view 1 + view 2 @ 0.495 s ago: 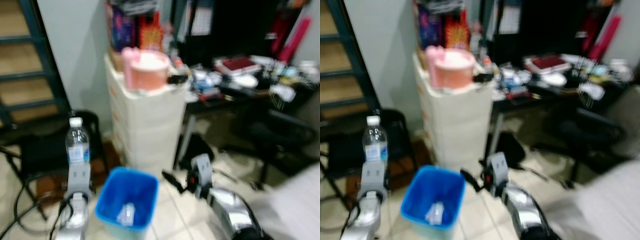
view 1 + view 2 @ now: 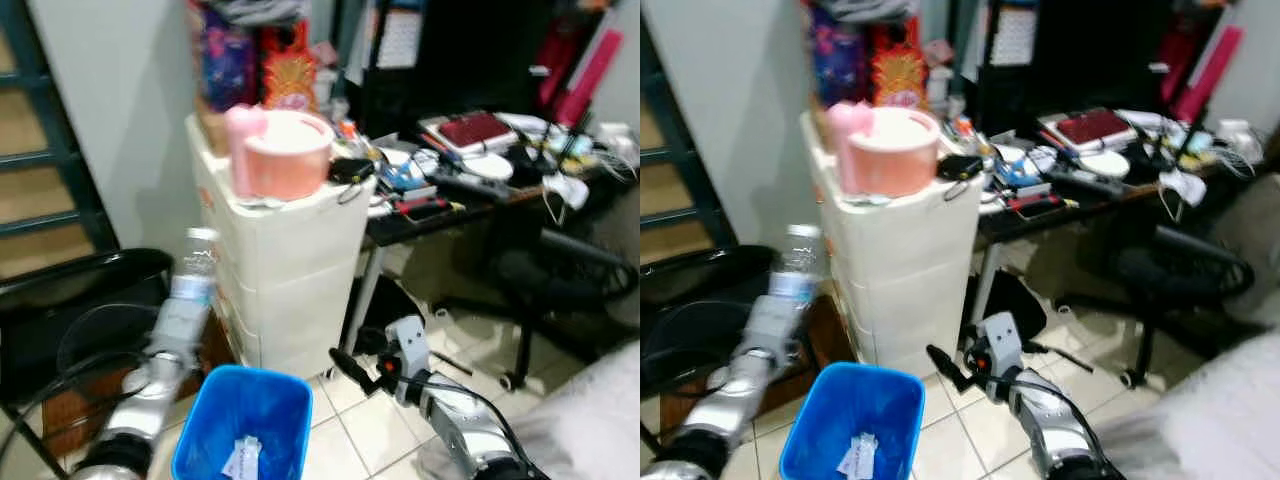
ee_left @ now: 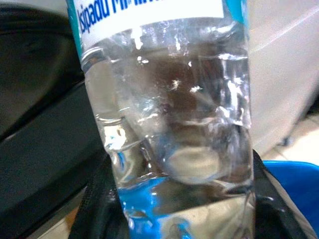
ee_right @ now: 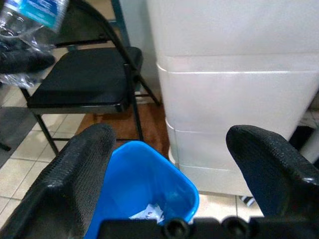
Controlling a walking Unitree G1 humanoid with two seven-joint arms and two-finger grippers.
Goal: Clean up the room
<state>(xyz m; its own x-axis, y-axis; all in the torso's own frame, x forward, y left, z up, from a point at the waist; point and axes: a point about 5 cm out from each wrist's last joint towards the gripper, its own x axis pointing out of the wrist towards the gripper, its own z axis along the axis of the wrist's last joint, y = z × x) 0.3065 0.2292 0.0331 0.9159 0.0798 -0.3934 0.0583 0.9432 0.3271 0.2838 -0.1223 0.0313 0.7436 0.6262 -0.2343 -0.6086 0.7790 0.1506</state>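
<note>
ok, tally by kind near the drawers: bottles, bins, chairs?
Water bottle, held in the left hand: 1
Blue bin: 1
Folding chair: 1
Office chair: 1
Total: 4

We see the water bottle [image 3: 169, 124] cut off at both ends, its label only partly readable. Our head views are blurred, so the desk clutter [image 2: 470, 160] stays indistinct, and the scrap [image 2: 240, 462] in the blue bin [image 2: 215, 400] is too small to identify.

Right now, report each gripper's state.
Left gripper: closed on the water bottle, beside the blue bin.
Right gripper: open, holding nothing.
</note>
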